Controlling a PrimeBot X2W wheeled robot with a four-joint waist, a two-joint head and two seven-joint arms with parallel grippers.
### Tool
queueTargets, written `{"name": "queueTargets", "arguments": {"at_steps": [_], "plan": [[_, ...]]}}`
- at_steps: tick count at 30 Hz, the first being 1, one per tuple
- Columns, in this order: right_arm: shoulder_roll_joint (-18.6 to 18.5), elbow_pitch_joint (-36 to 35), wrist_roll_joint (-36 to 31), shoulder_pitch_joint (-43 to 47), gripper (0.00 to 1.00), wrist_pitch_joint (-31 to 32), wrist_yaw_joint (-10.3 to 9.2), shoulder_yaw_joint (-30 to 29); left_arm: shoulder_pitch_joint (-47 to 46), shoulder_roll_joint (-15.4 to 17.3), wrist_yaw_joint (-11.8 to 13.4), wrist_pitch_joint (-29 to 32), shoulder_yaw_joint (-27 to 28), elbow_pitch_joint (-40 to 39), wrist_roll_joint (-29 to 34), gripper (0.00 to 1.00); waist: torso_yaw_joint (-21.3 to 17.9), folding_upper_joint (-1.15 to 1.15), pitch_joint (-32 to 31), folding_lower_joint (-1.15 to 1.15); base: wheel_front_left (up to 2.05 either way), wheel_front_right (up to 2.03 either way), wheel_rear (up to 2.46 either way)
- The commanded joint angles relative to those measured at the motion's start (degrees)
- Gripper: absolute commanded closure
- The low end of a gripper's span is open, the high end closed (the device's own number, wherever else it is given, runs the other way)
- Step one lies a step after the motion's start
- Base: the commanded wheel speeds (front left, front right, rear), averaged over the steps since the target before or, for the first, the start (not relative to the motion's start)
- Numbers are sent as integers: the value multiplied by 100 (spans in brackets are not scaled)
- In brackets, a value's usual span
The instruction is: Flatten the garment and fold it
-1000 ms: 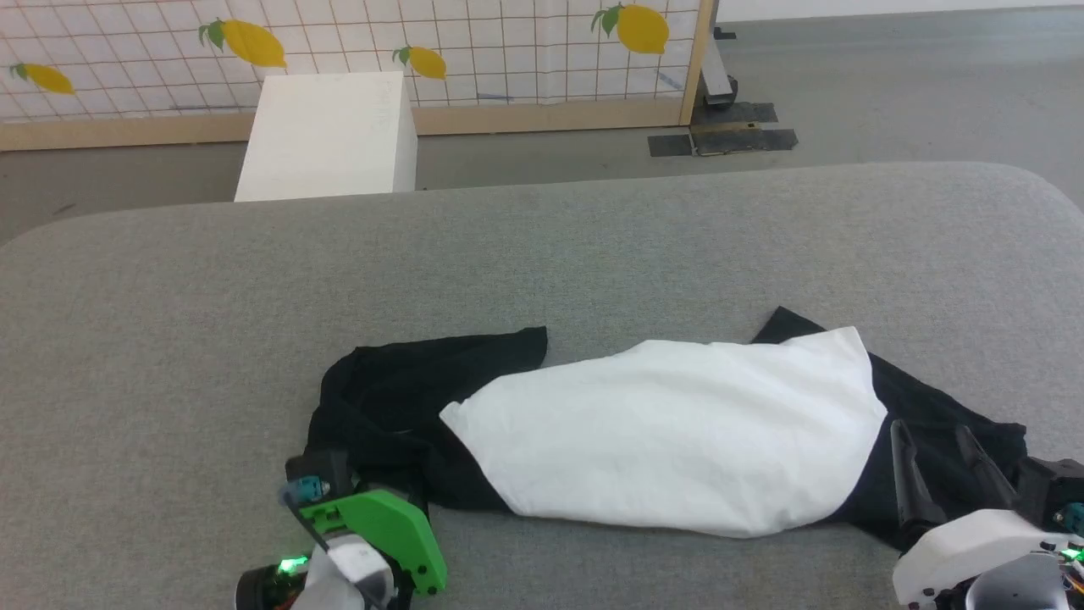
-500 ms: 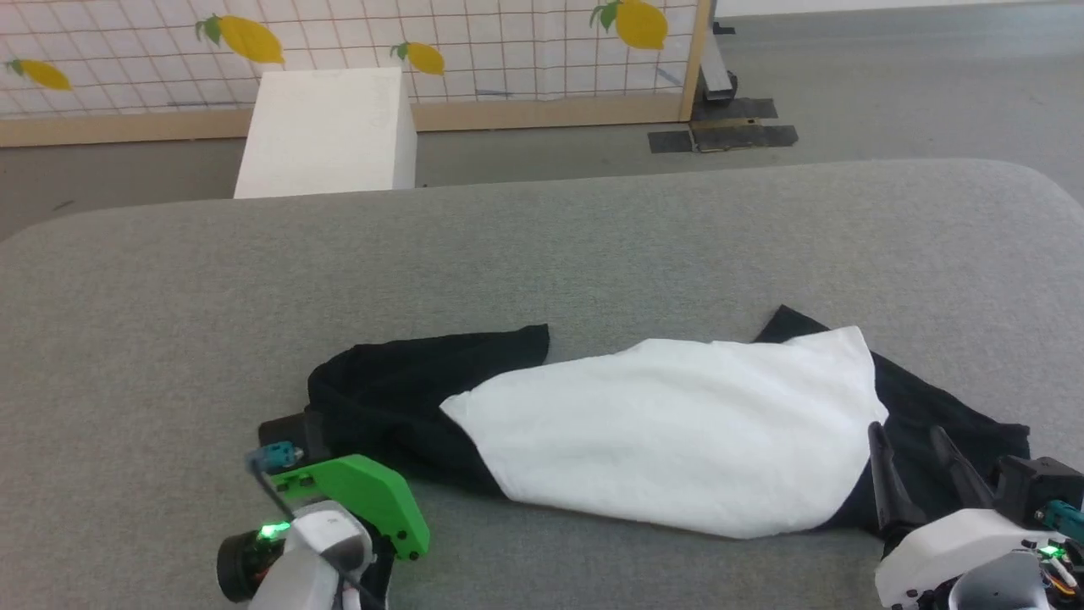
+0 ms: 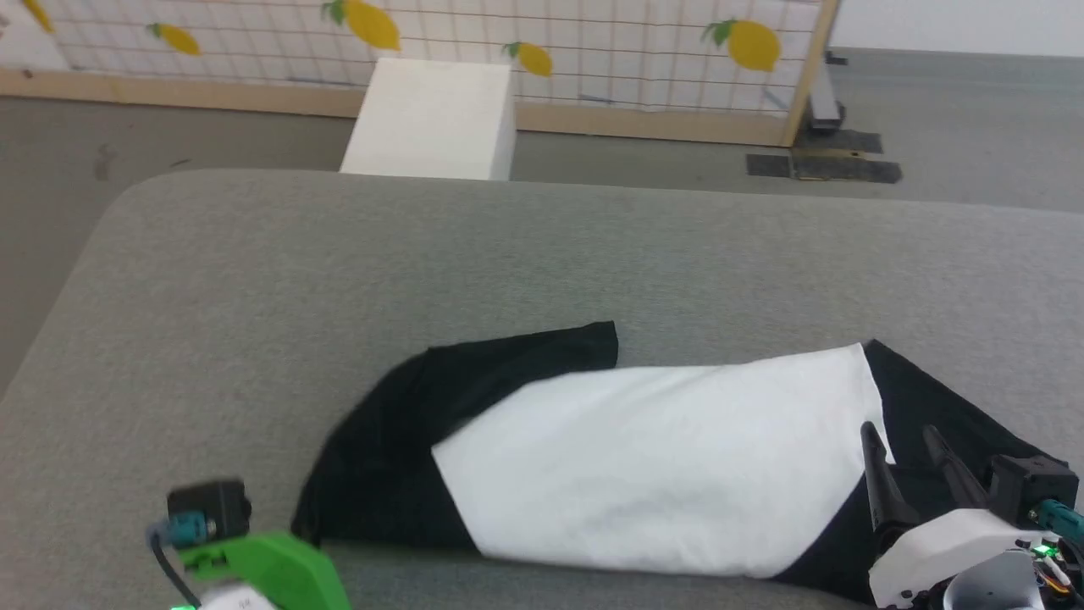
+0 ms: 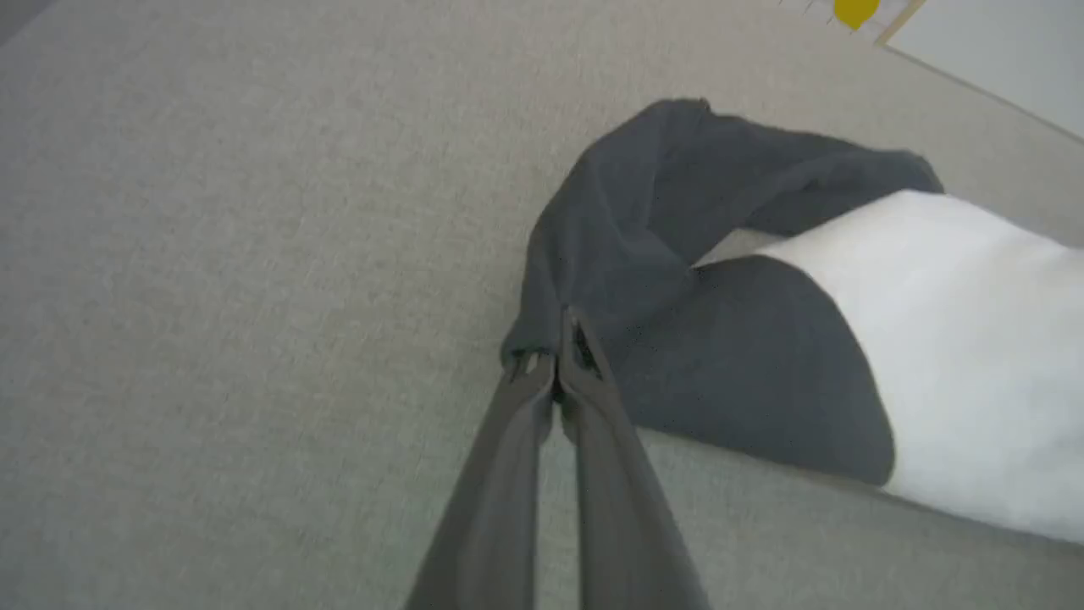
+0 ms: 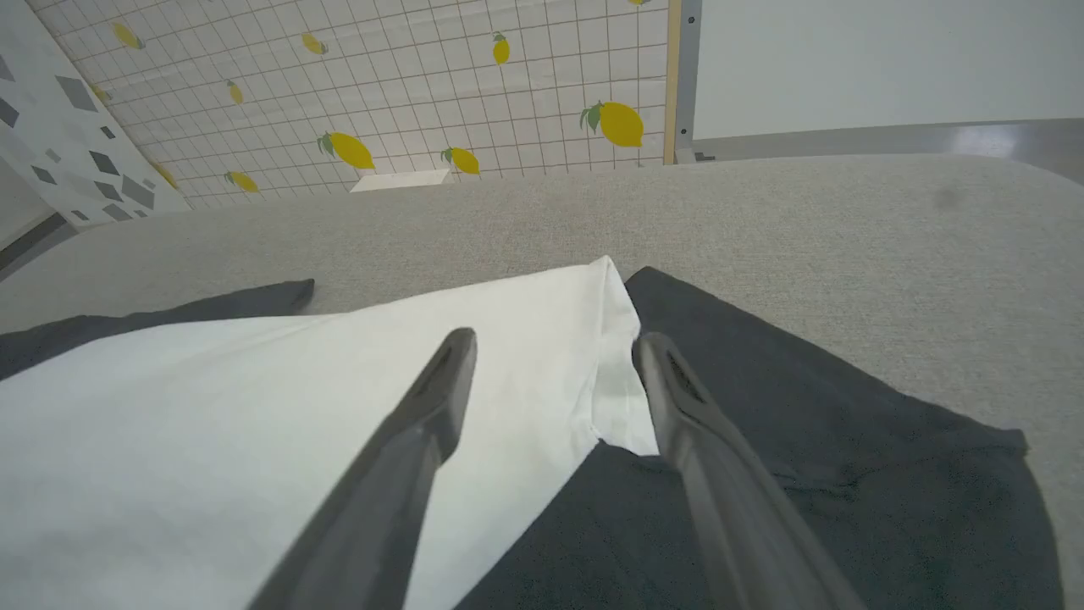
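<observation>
Left wrist view: my left tool clenched on the shirt's black sleeve, at 8 o'clock of the shirt on the desk. My right tool, released, is spread over its 4 o'clock edge.

No text, label, brand, number or sign can be read on anything here. Among the printed marks are yellow lemons with green leaves, scattered over the white gridded panel at twelve o'clock in the head view. They are pictures only and carry no lettering.
</observation>
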Motion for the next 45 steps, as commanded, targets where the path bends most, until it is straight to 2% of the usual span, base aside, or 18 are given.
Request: {"name": "queueTargets", "arguments": {"at_steps": [1, 5, 7, 8, 9, 12, 14, 19, 23, 26, 31, 39, 40, 41, 42, 45], "plan": [[-4, -16, -17, 33, 0, 19, -9, 12, 289, 101, 55, 254, -29, -124, -60, 100, 266, 0, 31, 0, 0, 0, 0], [-4, -45, -79, 35, 0, 93, -9, 17, 817, 229, 93, 922, -135, -294, -284, 100, 462, 0, 73, 0, 0, 0, 0], [-4, -55, -119, 28, 0, 154, -9, 31, 895, 208, 51, 1010, -178, -230, -388, 100, 541, 0, 91, 0, 0, 0, 0], [-4, -61, -140, 25, 0, 181, -9, 41, 888, 184, 30, 987, -201, -175, -401, 71, 572, 0, 99, 0, 0, 0, 0], [-4, -71, -171, 19, 0, 214, -9, 61, 851, 127, 1, 911, -229, -92, -415, 0, 608, 0, 109, 0, 0, 0, 0], [-4, -116, -270, -16, 0, 271, -9, 145, 682, -60, -86, 513, -268, 151, -401, 0, 681, 0, 110, 0, 0, 0, 0], [-4, -173, -371, -64, 0, 291, -9, 277, 498, -186, -166, 20, -236, 273, -329, 0, 732, 0, 114, 0, 0, 0, 0], [-51, -251, -918, -443, 0, 447, -9, 913, -74, -466, -352, -1703, -88, 616, 38, 0, 866, 0, 175, 0, 0, 0, 0], [-442, 54, -1059, -1060, 0, 806, -9, 1602, -469, -643, -469, -2828, -116, 980, 317, 0, 954, 0, 264, 0, 0, 0, 0], [-802, 453, -938, -1543, 0, 1243, -9, 2151, -724, -742, -544, -3428, -170, 1290, 450, 0, 1031, 0, 368, 0, 0, 0, 0], [-1434, 1129, -351, -2327, 0, 2195, -9, 3219, -1026, -919, -580, -3840, -191, 1674, 589, 0, 1164, 0, 567, 0, 0, 0, 0], [-2222, 1602, 903, -3131, 0, 3557, -9, 4878, -1167, -1102, -722, -3895, 8, 1711, 758, 0, 1256, 0, 780, 0, 0, 0, 0], [-2319, 1611, 1138, -3195, 54, 3824, -9, 5115, -1164, -1117, -747, -3896, 28, 1714, 771, 0, 1257, 0, 790, 0, 0, 0, 0], [-2394, 1591, 1331, -3244, 69, 4016, -9, 5275, -1163, -1126, -763, -3896, 46, 1712, 782, 0, 1256, 0, 797, 0, 0, 0, 0], [-2490, 1534, 1559, -3305, 100, 4205, -9, 5445, -1163, -1136, -780, -3896, 68, 1709, 793, 0, 1255, 0, 803, 0, 0, 0, 0], [-2755, 1296, 1926, -3514, 100, 4321, -9, 5642, -1168, -1152, -810, -3896, 126, 1714, 811, 0, 1238, 0, 809, 0, 0, 0, 0]]}}
